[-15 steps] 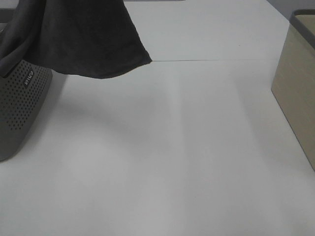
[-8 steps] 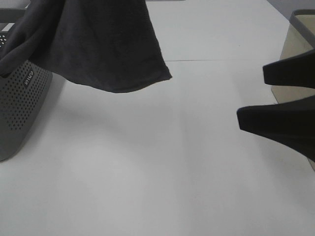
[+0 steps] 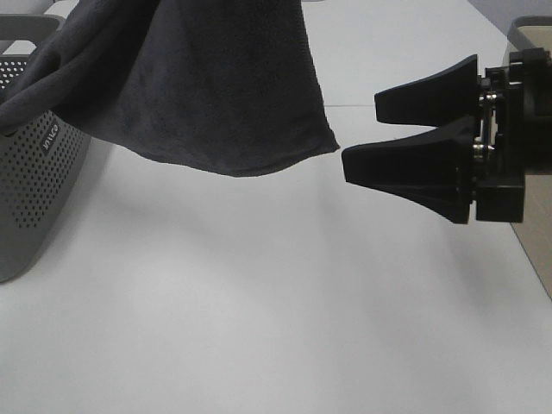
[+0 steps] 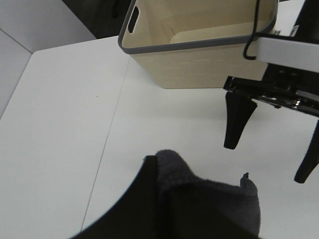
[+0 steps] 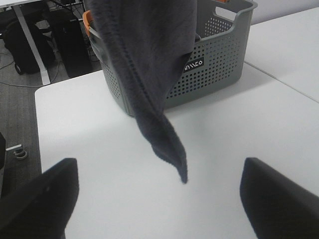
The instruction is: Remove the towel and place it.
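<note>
In the high view, the grey basket stands at 9 o'clock; its white logo is too unclear for me to read. The towel hangs in the air at 11 o'clock, trailing over the basket's rim. The left gripper is pinching its upper part. The towel looks soft, limp and fuzzy, so it should not slip. I think the free lower corner is the best place to hold it. At 3 o'clock the right gripper is spread wide and empty, just beside that corner.
</note>
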Available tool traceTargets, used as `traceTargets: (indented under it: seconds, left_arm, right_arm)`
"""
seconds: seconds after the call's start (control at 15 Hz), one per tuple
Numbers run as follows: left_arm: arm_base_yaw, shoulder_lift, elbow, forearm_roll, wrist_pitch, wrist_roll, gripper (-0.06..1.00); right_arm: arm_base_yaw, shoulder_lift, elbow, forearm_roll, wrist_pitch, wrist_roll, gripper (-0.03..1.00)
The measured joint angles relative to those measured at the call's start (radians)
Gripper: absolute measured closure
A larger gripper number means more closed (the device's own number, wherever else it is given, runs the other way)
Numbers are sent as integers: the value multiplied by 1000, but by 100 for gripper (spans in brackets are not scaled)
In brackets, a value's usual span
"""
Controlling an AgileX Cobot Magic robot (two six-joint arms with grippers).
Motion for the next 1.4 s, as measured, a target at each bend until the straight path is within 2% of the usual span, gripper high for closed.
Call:
traceTargets:
  seconds: [0.33, 0.53, 0.6, 0.67, 0.8, 0.93, 1.07, 1.13, 1.27, 1.4]
  left_arm:
    - [0, 19, 0, -57, -25, 35, 94]
    - [0, 45, 0, -62, -25, 35, 94]
    - [0, 45, 0, -62, -25, 35, 94]
    - [0, 47, 0, -60, -26, 35, 94]
    - [0, 47, 0, -60, -26, 35, 94]
    - [0, 47, 0, -60, -26, 35, 94]
    - [0, 47, 0, -60, -26, 35, 94]
    - [0, 47, 0, -57, -26, 35, 94]
    - [0, 47, 0, -54, -26, 35, 94]
    - [0, 47, 0, -51, -26, 35, 94]
  right_arm:
    - [2, 143, -73, 7, 68, -25, 12]
    - [127, 201, -132, -9, 46, -25, 12]
    - [127, 201, -132, -9, 46, -25, 12]
    - [160, 202, -138, -30, -3, -20, 17]
    - [165, 202, -138, -31, -36, -17, 34]
    - [165, 202, -138, -35, -57, -9, 58]
    - [165, 202, -138, -78, -62, 40, 89]
    - [165, 202, -138, -94, -64, 87, 96]
    - [165, 202, -143, -107, -78, 195, 96]
    - [165, 203, -175, -150, -114, 352, 96]
